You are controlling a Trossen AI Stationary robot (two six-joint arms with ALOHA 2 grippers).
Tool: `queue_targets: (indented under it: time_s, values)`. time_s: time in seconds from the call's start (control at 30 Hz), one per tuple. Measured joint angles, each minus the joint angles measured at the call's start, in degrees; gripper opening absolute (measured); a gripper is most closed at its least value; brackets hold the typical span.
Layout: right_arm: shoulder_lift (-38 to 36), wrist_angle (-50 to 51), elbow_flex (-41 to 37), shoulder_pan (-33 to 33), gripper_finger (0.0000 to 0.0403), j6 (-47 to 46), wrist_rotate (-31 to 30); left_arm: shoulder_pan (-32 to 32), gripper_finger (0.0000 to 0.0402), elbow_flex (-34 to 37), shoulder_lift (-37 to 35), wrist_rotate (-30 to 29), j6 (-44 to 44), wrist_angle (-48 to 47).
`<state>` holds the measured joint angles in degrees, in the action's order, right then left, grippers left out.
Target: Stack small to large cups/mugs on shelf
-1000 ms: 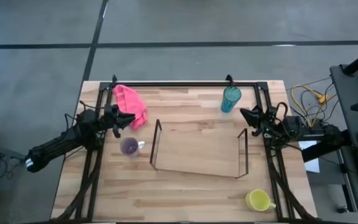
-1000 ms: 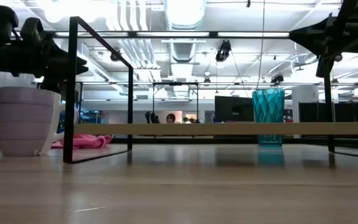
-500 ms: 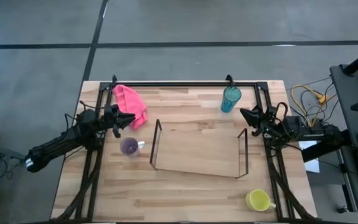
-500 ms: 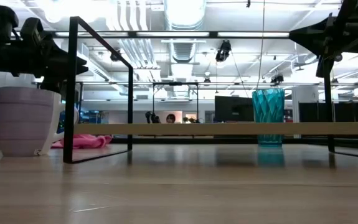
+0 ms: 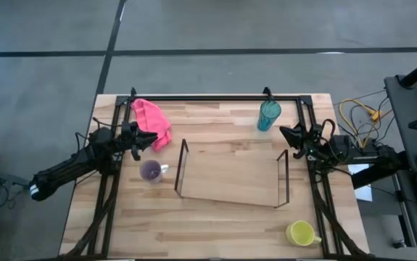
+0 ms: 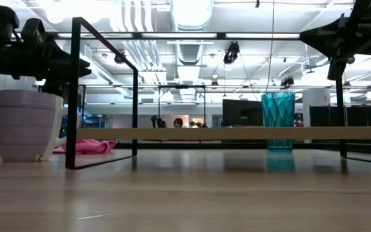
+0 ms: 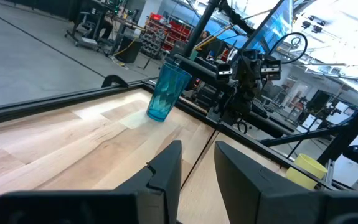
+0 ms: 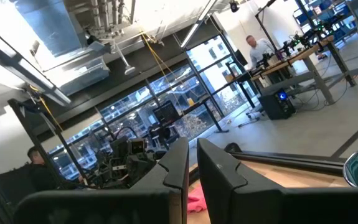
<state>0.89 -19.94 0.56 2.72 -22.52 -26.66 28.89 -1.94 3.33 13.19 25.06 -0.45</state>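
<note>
The small purple mug [image 5: 151,171] stands upright on the table just left of the shelf [image 5: 231,174], a light wooden board between two black wire end frames. The teal tumbler [image 5: 268,115] stands upright at the far right. The yellow mug [image 5: 301,233] stands near the front right corner. My left gripper [image 5: 154,138] hovers beyond the purple mug, next to the pink cloth; its fingers [image 7: 197,149] stand a narrow gap apart and hold nothing. My right gripper [image 5: 282,132] hovers right of the shelf, below the tumbler in the high view, its fingers [image 8: 192,146] together and empty.
A pink cloth [image 5: 152,122] lies crumpled at the far left. A black frame [image 5: 215,97] runs along the far edge and both sides of the table. Bare wood lies in front of the shelf. Cables and equipment sit off the table's right side.
</note>
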Motion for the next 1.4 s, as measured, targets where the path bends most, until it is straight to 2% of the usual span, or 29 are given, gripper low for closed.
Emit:
queue_targets:
  time_s: [0.6, 0.83, 1.2, 1.33, 1.4]
  values:
    - [-0.01, -0.62, -0.02, -0.01, 0.0029, -0.65, 0.01, 0.00, 0.0082, -0.02, 0.00, 0.02, -0.02, 0.00]
    - [0.02, -0.38, -0.02, 0.00, 0.0029, -10.79, 0.24, 0.02, 0.0082, -0.01, 0.00, 0.02, -0.01, 0.00]
    - [0.02, -0.48, -0.02, 0.00, 0.0029, -15.29, 0.05, 0.02, 0.0082, -0.02, -0.07, 0.02, 0.06, 0.87]
    - [0.02, -0.54, -0.02, 0.00, 0.0029, -20.55, 0.03, 0.02, 0.0082, -0.01, -0.09, 0.02, 0.53, 6.14]
    - [0.02, -0.55, -0.02, 0.00, 0.0029, -25.19, 0.03, 0.02, 0.0082, -0.01, -0.09, 0.02, 3.92, 10.26]
